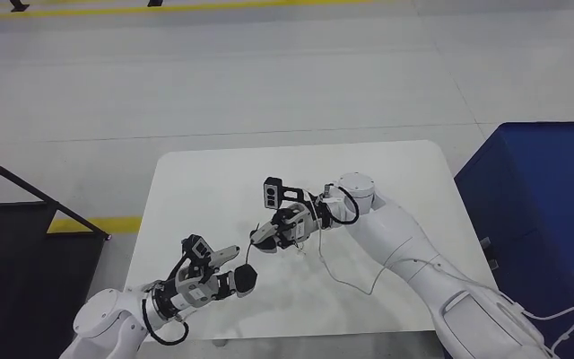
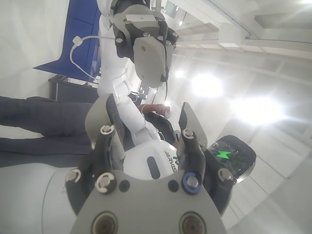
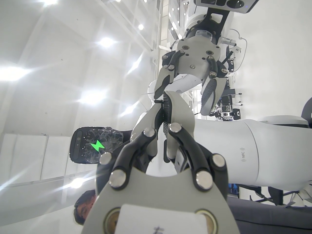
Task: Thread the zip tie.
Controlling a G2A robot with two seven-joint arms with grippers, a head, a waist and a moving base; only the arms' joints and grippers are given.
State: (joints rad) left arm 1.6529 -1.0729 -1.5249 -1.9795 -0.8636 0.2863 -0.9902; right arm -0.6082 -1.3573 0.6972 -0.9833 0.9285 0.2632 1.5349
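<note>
My right gripper (image 1: 261, 238) hangs over the middle of the white table (image 1: 395, 170), shut on a thin dark strip that looks like the zip tie (image 2: 166, 91). In the left wrist view a short end of it sticks out past the closed fingertips of the right gripper (image 2: 159, 83). In the right wrist view only a small dark bit of the zip tie (image 3: 158, 101) shows at the tips of the right gripper (image 3: 163, 98). My left gripper (image 1: 238, 267) faces it from close by, nearer the front edge. The left gripper (image 2: 148, 115) stands open with nothing between its fingers (image 3: 209, 93).
A thin white cable (image 1: 352, 280) with a small clip (image 2: 77, 41) loops from the right wrist back to the right arm. A blue cabinet (image 1: 529, 206) stands right of the table. The table's front edge (image 1: 296, 337) lies just below the left arm.
</note>
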